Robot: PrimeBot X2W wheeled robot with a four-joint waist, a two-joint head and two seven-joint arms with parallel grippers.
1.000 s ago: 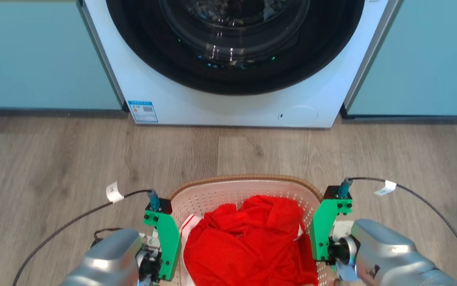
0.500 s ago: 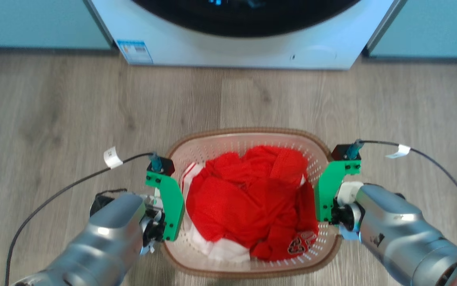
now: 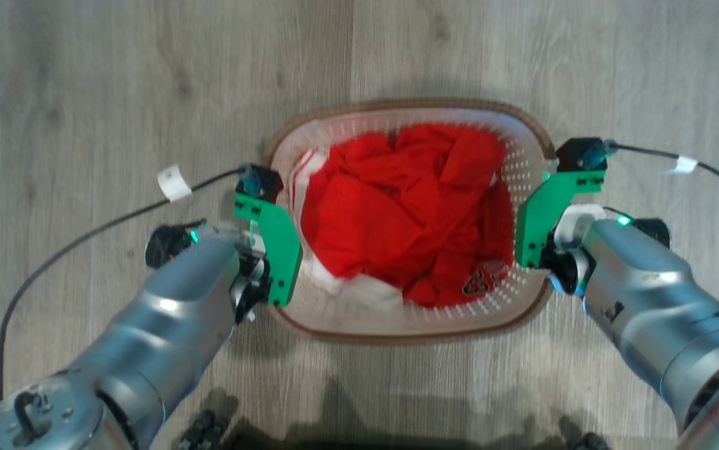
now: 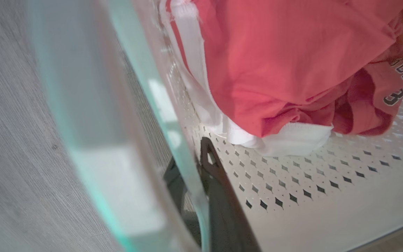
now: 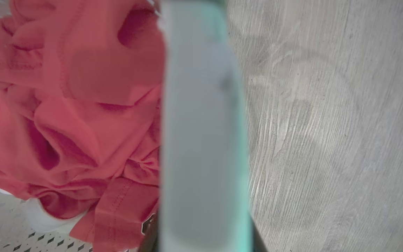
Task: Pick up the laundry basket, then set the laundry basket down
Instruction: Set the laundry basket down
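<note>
Left gripper (image 4: 189, 157): the wrist view shows jaws clenched on the laundry basket (image 3: 409, 335) wall, one finger inside, one outside. Right gripper (image 5: 203, 229): jaws clamped across the blurred rim. The head view adds the whole basket between both arms, red clothes (image 3: 409, 206) inside, shadow on the wood floor (image 3: 84, 94).

Plastic, cloth and wood grain
Smooth white perforated plastic laundry basket (image 3: 501, 301), brown woven-look rim; matt red cloth jersey (image 3: 396, 200); grey wood-grain floor (image 3: 84, 94).

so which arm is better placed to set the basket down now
Neither alone. The left end effector straddles the laundry basket at its left wall, the right end effector at its right wall; lower with both.
</note>
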